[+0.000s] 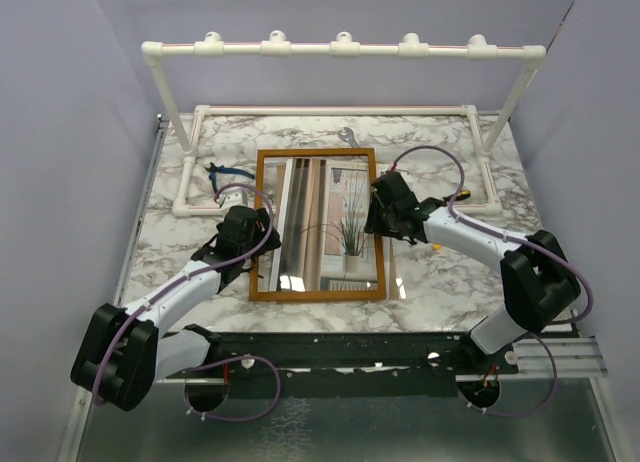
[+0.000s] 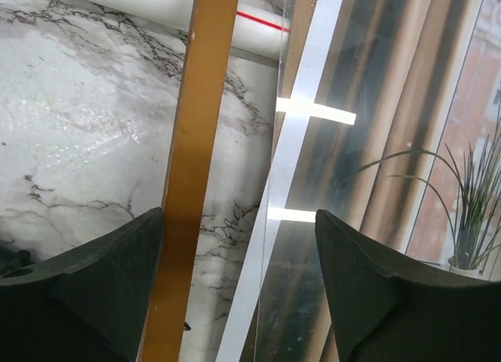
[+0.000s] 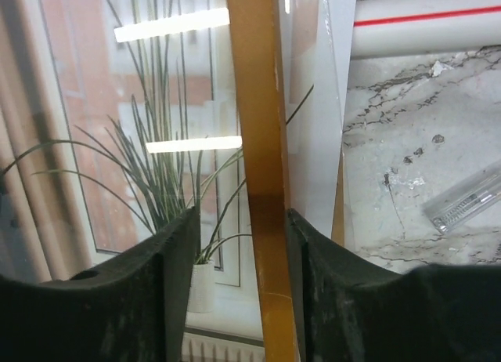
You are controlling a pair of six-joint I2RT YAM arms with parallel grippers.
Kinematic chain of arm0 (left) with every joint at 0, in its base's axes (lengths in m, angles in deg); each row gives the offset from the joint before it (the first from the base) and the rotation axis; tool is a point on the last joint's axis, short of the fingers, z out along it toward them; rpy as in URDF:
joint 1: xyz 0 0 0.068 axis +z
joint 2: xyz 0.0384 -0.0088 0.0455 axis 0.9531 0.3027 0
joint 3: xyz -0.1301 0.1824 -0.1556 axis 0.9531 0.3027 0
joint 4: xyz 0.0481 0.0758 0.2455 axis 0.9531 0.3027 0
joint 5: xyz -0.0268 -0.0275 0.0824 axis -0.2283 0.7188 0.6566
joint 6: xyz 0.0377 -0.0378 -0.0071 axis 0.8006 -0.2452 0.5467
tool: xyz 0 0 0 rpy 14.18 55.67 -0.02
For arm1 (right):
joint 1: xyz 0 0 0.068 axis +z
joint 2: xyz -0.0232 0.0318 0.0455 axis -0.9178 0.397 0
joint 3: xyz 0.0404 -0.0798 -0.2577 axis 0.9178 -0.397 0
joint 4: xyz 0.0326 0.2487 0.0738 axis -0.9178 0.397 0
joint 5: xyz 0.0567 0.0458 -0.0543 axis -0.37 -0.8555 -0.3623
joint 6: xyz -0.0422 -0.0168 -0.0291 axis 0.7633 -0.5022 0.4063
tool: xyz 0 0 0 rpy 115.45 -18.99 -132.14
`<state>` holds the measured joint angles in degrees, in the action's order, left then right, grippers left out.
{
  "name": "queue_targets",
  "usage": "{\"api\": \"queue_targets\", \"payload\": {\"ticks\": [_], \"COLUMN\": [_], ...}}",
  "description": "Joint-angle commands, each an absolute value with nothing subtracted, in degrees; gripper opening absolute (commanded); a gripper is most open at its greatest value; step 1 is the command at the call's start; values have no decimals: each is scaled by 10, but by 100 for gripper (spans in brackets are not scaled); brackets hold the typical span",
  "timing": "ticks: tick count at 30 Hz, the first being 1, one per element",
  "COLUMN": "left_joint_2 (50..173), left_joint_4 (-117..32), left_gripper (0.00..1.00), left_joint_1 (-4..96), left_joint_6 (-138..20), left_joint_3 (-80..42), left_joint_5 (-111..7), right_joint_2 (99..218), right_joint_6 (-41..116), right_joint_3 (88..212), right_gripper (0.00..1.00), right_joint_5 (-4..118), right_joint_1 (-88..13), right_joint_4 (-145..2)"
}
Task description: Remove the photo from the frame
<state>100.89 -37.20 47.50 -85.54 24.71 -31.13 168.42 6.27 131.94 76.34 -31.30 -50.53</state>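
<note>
Over the frame (image 1: 316,295), left gripper (image 2: 239,221) and right gripper (image 3: 241,217) straddle opposite borders

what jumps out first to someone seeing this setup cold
The orange-brown frame sits mid-way across the marble table, its glare-streaked photo showing curtains and a potted grass. The left pincer straddles its left rail, the right pincer its right rail. Behind stands a white pipe rack.

No legible text, label, brand, number or sign appears in any view, neither on the glossy, orange-brown wooden picture frame (image 1: 318,225) nor elsewhere.
</note>
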Motion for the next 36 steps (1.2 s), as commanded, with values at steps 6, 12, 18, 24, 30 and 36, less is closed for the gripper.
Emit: {"api": "queue_targets", "payload": {"ticks": [6, 12, 18, 24, 30, 36], "left_joint_2": [1012, 1014, 1038, 1088, 1113, 1070], "left_joint_4": [-360, -343, -338, -366, -376, -390], "left_gripper": [81, 84, 84, 82, 81, 81], "left_joint_1": [450, 418, 384, 310, 290, 362], "left_joint_6": [-845, -847, -857, -901, -908, -934], "left_joint_3": [203, 176, 146, 124, 109, 141], "left_joint_5": [-354, -326, -328, -291, -260, -288], "right_joint_2": [1593, 1555, 1544, 1566, 1642, 1748], "right_joint_6": [100, 116, 119, 97, 103, 101], "right_joint_3": [1275, 1213, 1154, 1143, 1219, 1306], "right_gripper": [82, 86, 86, 67, 54, 50], "right_joint_5": [780, 651, 509, 420, 401, 375], "right_joint_1": [-325, -409, -476, -551, -583, -591], "right_joint_4": [-511, -572, -638, -730, -795, -832]}}
